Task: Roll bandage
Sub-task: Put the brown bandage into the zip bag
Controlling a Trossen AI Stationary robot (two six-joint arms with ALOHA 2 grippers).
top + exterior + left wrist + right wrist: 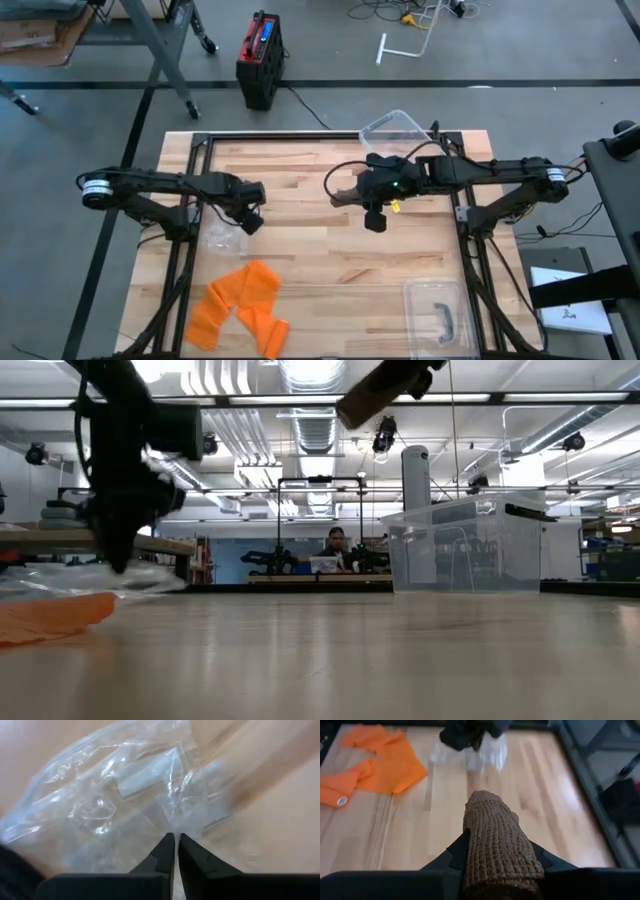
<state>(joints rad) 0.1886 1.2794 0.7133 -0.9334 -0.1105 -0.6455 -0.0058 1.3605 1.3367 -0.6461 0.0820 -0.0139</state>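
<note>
While left gripper pinches plastic bag, right gripper holds brown bandage above bare mid-table

No readable text anywhere — none (labels included).

A brown, waffle-textured bandage roll, wound tight, is held aloft above the wooden table, well apart from the orange cloths.

I see a brown bandage roll with a woven grid pattern between black fingers. The crumpled thin cloth is bright orange. The wooden table of pale planks shows light stripes. The soft plastic bag is transparent, colourless.
</note>
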